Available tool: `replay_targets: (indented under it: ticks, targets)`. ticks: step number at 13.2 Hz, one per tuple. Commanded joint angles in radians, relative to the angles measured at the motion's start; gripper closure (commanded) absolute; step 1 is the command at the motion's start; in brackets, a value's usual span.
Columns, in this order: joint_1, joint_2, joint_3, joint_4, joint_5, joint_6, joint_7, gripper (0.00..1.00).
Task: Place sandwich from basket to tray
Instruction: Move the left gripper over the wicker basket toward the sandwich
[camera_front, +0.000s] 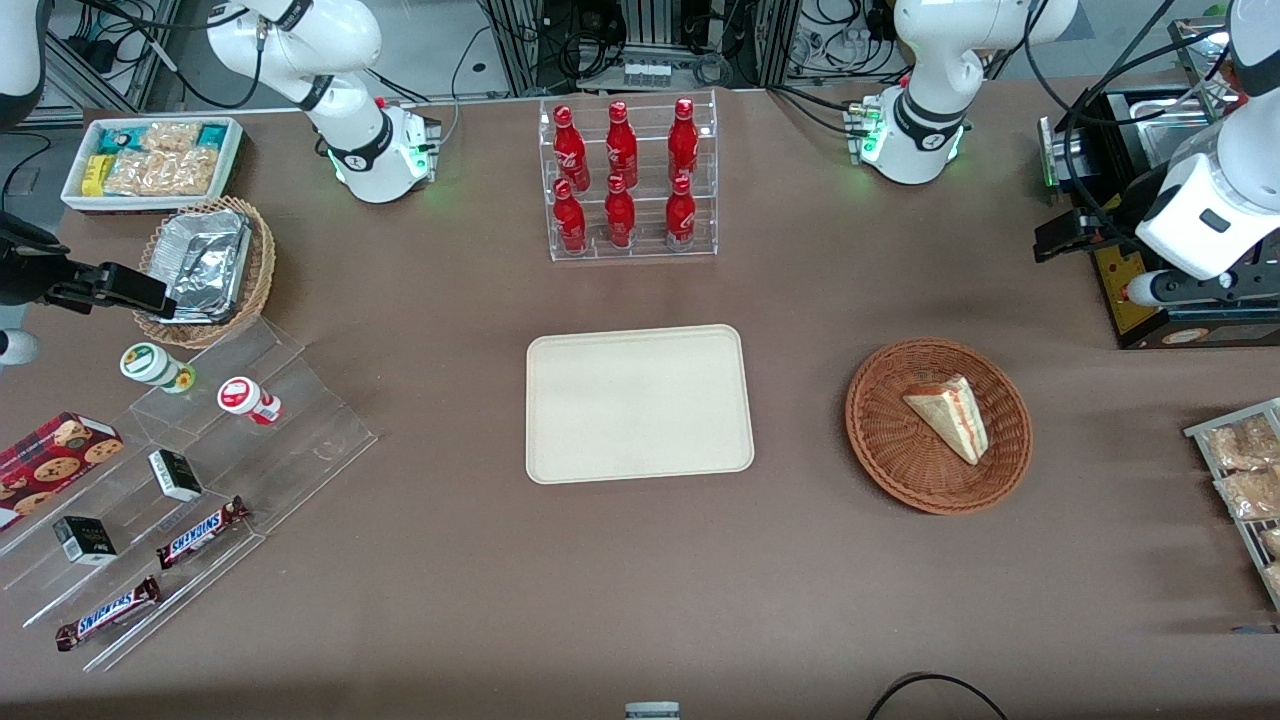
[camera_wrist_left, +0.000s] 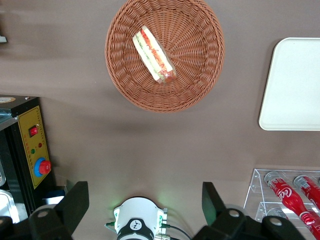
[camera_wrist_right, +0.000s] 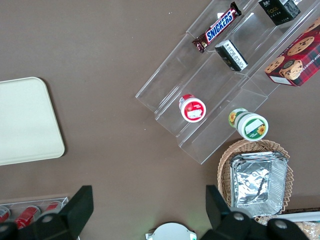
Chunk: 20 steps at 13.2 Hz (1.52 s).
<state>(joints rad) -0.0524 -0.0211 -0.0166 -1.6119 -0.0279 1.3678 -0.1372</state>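
The sandwich (camera_front: 950, 415) (camera_wrist_left: 154, 55), a white wedge with red and green filling, lies in the round reddish-brown wicker basket (camera_front: 880, 440) (camera_wrist_left: 195, 75). The cream tray (camera_front: 640, 405) (camera_wrist_left: 295, 85) sits flat at the table's middle with nothing on it. My gripper (camera_front: 1052, 240) (camera_wrist_left: 144, 200) hangs high over the working arm's end of the table, farther from the front camera than the basket and well apart from it. It is open, with its fingers (camera_wrist_left: 75, 200) spread wide and nothing between them.
A black control box with a yellow panel (camera_front: 1150, 290) (camera_wrist_left: 30, 145) stands beside my gripper. A clear rack of red bottles (camera_front: 625, 180) (camera_wrist_left: 295, 195) stands farther from the front camera than the tray. A wire rack of snack packets (camera_front: 1245, 470) sits at the working arm's table edge.
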Motion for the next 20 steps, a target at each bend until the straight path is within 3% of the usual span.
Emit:
replay_targets:
  ticks: [1, 3, 9, 16, 20]
  targets:
    - [-0.006, -0.011, 0.001, 0.003, 0.016, -0.009, 0.018, 0.0]
    - [-0.006, -0.005, 0.0, -0.011, 0.016, -0.003, 0.016, 0.0]
    - [-0.004, 0.0, 0.0, -0.195, 0.017, 0.241, 0.016, 0.0]
    - [-0.004, 0.016, 0.001, -0.525, 0.019, 0.704, 0.013, 0.0]
    - [-0.001, 0.07, 0.001, -0.562, 0.017, 0.81, -0.045, 0.0]
